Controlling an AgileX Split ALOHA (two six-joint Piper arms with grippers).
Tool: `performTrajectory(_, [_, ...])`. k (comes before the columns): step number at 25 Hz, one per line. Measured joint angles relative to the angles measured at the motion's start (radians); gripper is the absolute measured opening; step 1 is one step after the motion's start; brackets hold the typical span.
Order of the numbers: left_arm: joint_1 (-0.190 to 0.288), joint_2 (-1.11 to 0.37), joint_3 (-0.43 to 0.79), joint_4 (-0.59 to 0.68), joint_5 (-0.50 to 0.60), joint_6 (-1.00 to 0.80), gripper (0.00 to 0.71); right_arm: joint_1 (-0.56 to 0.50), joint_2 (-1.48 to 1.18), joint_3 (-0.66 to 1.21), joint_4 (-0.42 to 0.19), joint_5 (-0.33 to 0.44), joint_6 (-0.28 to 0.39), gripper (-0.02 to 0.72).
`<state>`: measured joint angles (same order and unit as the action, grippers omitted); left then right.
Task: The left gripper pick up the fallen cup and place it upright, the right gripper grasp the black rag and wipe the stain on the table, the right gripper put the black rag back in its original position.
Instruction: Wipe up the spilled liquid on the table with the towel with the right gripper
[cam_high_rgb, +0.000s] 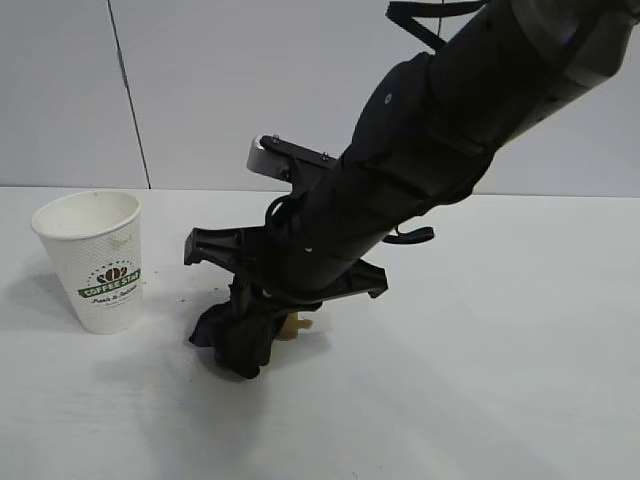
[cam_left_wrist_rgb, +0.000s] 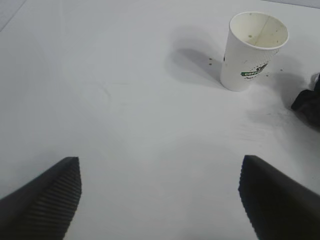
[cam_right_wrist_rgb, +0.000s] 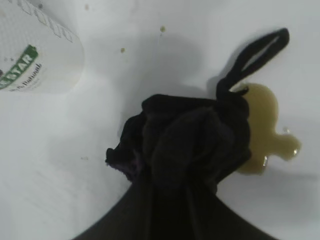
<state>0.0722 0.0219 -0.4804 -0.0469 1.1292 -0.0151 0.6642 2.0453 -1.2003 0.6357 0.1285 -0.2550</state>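
A: Where do things stand?

B: The cup (cam_high_rgb: 97, 258) is upright on the table (cam_high_rgb: 500, 350), off to the side of the spill. The right gripper (cam_high_rgb: 245, 350) is clamped nearly closed on the black rag (cam_right_wrist_rgb: 185, 145) and presses it down at the edge of the stain (cam_right_wrist_rgb: 267, 135), touching it and covering part of it.

A: And the other arm?

B: The left gripper (cam_left_wrist_rgb: 160, 195) holds nothing, its 2 fingers spread wide over bare table, well apart from the cup.

A: What could go wrong?

B: As I judge it, 3 things. The rag is bunched into a tight wad, so a stroke may push the liquid outward and smear it rather than soak it up. The cup stands near the rag, and a wide sweep toward it could knock it over. And the rag's loop (cam_right_wrist_rgb: 255, 55) trails loose beyond the fingers; it could drag through the puddle and streak the clean surface.

A: Anything unclear?

B: How much stain lies under the cloth; the rag hides it.
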Motion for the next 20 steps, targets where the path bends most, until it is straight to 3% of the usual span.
performTrajectory(8, [0.0,0.0,0.0,-0.001,0.0,0.0,0.617,0.0,0.048,-0.001,-0.012,-0.01,0.0,0.062])
performTrajectory(16, [0.0,0.0,0.0,-0.001,0.0,0.0,0.617,-0.072,0.046,-0.006,-0.075,0.089,0.0,0.062])
performTrajectory(20, [0.0,0.0,0.0,-0.001,0.0,0.0,0.617,-0.126,0.039,-0.007,-0.101,0.104,0.0,0.062])
